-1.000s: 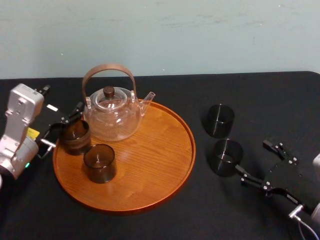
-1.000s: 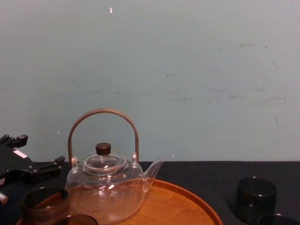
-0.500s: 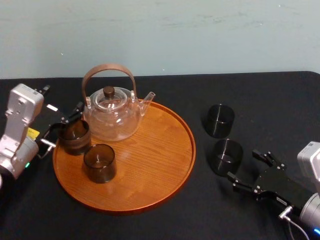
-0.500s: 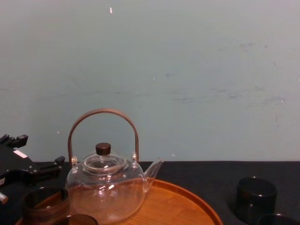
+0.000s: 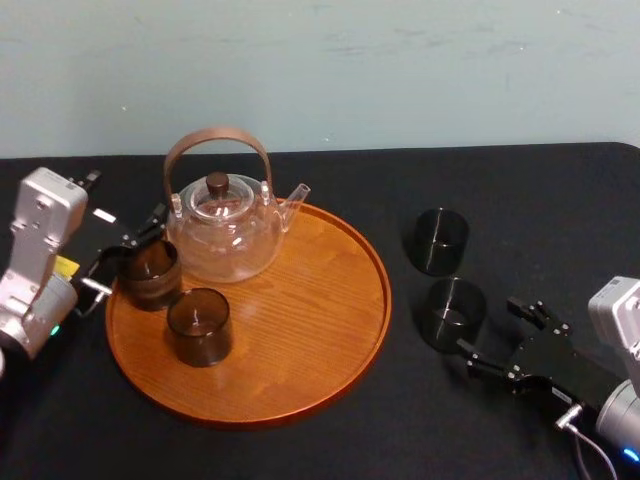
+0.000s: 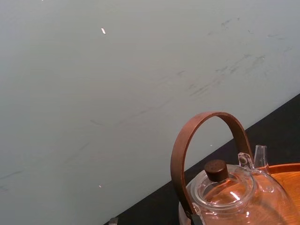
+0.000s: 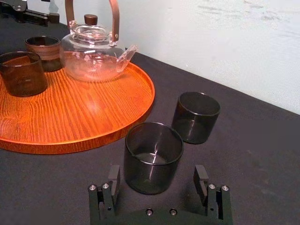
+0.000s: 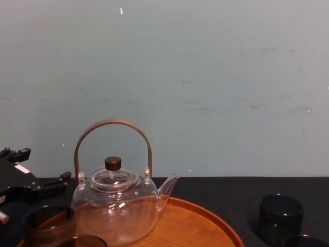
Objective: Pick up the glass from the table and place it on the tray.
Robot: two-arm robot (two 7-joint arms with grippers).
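Two dark glasses stand on the black table right of the tray (image 5: 330,370): a far one (image 5: 441,240) and a near one (image 5: 452,312). My right gripper (image 5: 493,330) is open just to the right of the near glass (image 7: 153,157), which stands just ahead of the fingertips (image 7: 114,172) without contact. The round wooden tray (image 7: 93,117) holds a glass teapot (image 5: 225,228) and two brownish glasses (image 5: 199,325). My left gripper (image 5: 125,255) is open at the tray's left rim, its fingers behind and above the left brown glass (image 5: 150,272).
The teapot's tall wooden handle (image 8: 113,126) rises over the tray's back (image 8: 205,226). The far glass (image 8: 280,218) stands close to the near one. A pale wall closes the table's far edge. Bare black cloth lies in front of the tray and to the right.
My right gripper has moved in toward the near table glass, its wrist coming into the head view. The left arm, tray and glasses have not moved.
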